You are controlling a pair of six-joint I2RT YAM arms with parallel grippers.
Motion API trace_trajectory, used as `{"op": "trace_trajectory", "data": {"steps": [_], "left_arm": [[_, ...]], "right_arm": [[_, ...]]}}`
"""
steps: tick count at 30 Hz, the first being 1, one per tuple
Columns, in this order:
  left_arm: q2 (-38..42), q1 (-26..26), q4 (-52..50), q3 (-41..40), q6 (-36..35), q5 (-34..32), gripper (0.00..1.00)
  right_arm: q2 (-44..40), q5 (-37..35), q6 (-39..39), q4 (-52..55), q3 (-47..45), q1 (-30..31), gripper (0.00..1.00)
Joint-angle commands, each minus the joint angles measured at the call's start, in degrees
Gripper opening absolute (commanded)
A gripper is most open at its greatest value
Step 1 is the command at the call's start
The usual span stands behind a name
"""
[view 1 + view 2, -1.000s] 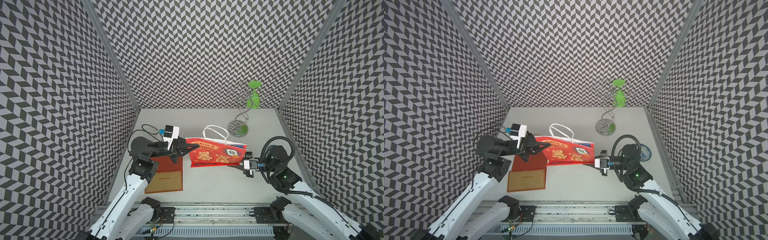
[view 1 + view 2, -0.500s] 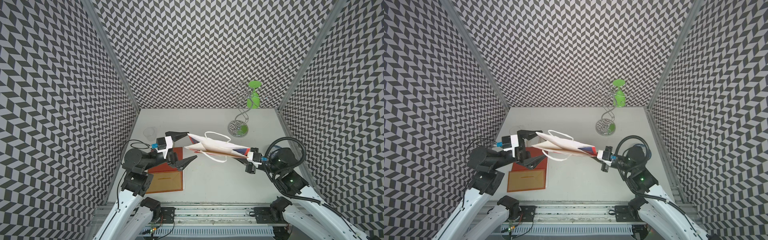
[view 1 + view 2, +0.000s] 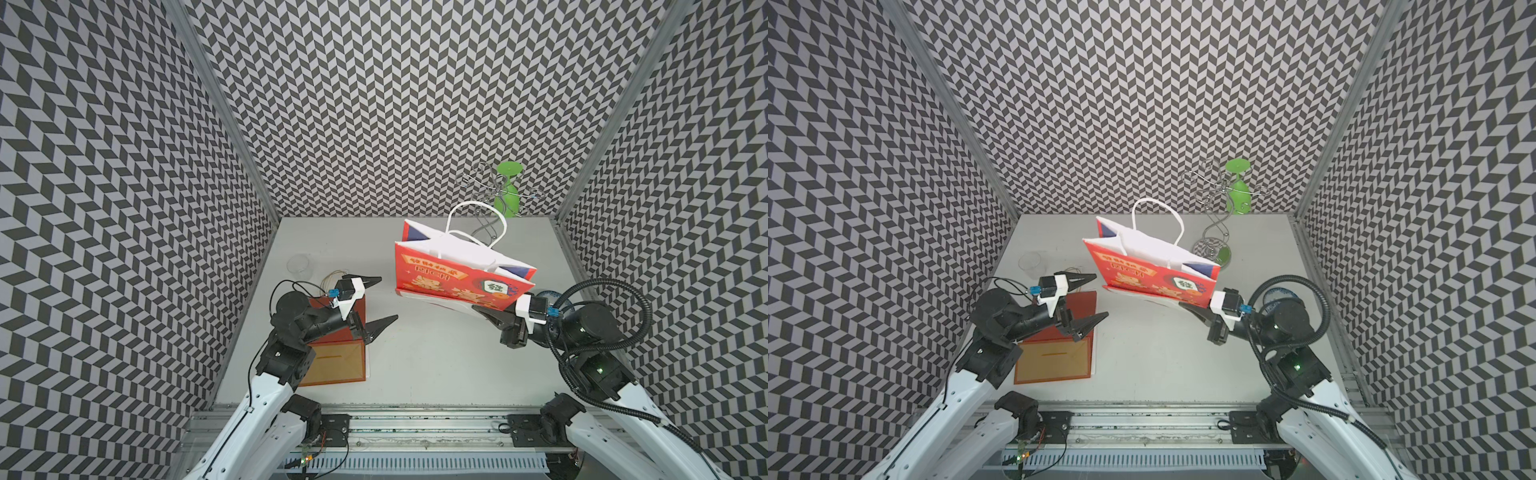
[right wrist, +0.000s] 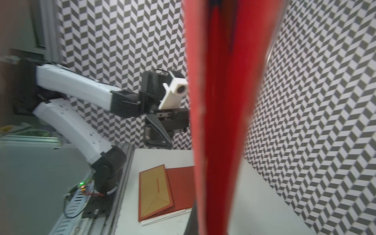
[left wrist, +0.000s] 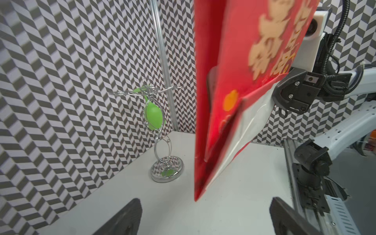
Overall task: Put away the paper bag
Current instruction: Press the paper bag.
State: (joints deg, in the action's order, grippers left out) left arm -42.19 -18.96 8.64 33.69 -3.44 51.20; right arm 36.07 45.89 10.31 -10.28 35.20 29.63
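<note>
The left arm (image 3: 266, 386) rises from the near rail and bends forward over the envelopes (image 3: 336, 365), its wrist held level and pointing toward the middle of the table (image 3: 436, 365). The left gripper (image 3: 384, 299) is spread wide and holds nothing. In both top views its tips stand apart from the bag (image 3: 453, 278). In the left wrist view the two fingers (image 5: 126, 217) frame bare table, with the bag's edge just ahead.

The right arm (image 3: 606, 382) reaches inward from the other side with a bent elbow. The right gripper (image 3: 484, 311) has its jaws pressed together, pinching the bag's bottom edge at the corner nearest it.

The bag (image 3: 1150, 274) is upright over the middle of the table, its mouth open upward and its white handles raised. Its bottom slopes down away from the grip. Whether the low far corner touches the table cannot be told. The right wrist view shows blurred red paper (image 4: 215, 101) close up.

Farther back, a clear cup (image 3: 298, 266) stands by the left wall. A wire rack (image 3: 1210, 251) with a green glass (image 3: 1239, 191) stands in the far right corner, behind the bag.
</note>
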Motion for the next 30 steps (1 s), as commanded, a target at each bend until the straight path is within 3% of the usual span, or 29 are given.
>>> {"op": "trace_trajectory", "data": {"steps": [1,5,8,12,15,19,20,22,24,25,27,30], "left_arm": [[-1.99,0.26,6.09,-0.05,4.36,9.83,1.0],[-2.86,0.07,20.08,-2.05,13.6,19.44,0.98],[-2.65,-0.82,26.18,-2.76,18.83,22.48,0.88],[-2.8,-1.2,23.8,-2.68,17.78,20.83,0.58],[-3.52,-1.33,24.33,-3.02,18.72,19.07,0.4],[-4.87,-1.38,26.02,-2.94,20.4,18.21,0.04],[-5.0,-1.43,25.81,-2.89,20.47,17.7,0.0],[-5.01,-1.43,25.33,-2.98,20.41,17.07,0.0],[-5.0,-1.42,24.41,-3.35,20.55,16.21,0.0],[-5.0,-1.43,24.23,-3.53,20.72,16.21,0.0],[-4.95,-1.43,24.87,-4.21,21.87,16.38,0.0],[-4.74,-1.37,27.48,-5.33,24.52,16.4,0.0]], "right_arm": [[0.96,10.48,-2.63,-1.66,1.18,0.38,0.0],[3.18,11.94,-5.37,-2.61,0.77,0.34,0.0],[5.77,11.49,-11.33,-7.5,-0.05,0.41,0.0],[9.16,14.0,-15.3,-10.88,0.11,0.92,0.0],[10.76,13.75,-15.1,-9.64,0.4,1.68,0.0],[11.08,12.92,-15.14,-9.4,-0.13,1.94,0.0],[11.03,12.82,-15.16,-9.4,-0.41,1.94,0.0],[10.8,12.3,-14.43,-9.16,-1.18,1.98,0.02],[10.37,9.63,-13.49,-8.17,-2.27,1.95,0.4],[10.16,8.58,-13.14,-7.86,-2.79,1.93,0.48],[9.72,7.56,-12.41,-8.22,-4.77,1.96,0.53],[9.97,8.02,-14.6,-12.48,-8.5,1.93,0.48]]}}
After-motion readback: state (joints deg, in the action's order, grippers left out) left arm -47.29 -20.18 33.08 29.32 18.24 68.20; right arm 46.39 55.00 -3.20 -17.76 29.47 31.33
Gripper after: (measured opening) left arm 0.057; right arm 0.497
